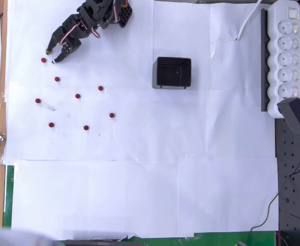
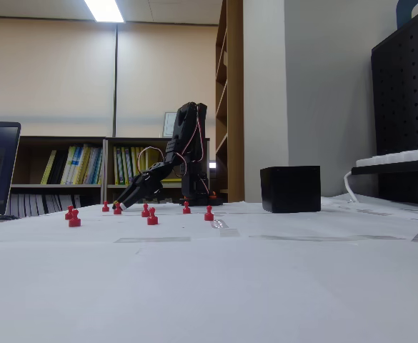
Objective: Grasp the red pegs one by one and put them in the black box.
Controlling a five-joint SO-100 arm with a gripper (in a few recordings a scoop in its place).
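So at this point I basically hadn't banked anything yet. Counting from the overhead view, all eight red pegs (image 1: 77,96) were sitting loose on the white paper (image 1: 139,195), scattered over the left part of the sheet. The black box (image 1: 173,72) sat well apart from them to the right in that view, and what I could see of its inside looked bare, so my guess was zero delivered, eight to go.

My claw (image 1: 51,56) was reaching down toward the top-left corner of the paper, fingers spread a bit with nothing between them, tips just beside the top-left peg (image 1: 43,60). That one looked like my first pick. I'd call it lining up for a grasp, not gripping.

Stuff I couldn't make out: in the fixed view the box was side-on, so its interior was hidden there, and the box floor is dark enough overhead that a tiny peg could be hard to spot. Also in the fixed view the pegs overlapped each other, so I couldn't count them all from that side, and whether my fingertips were touching the paper was too small to tell.
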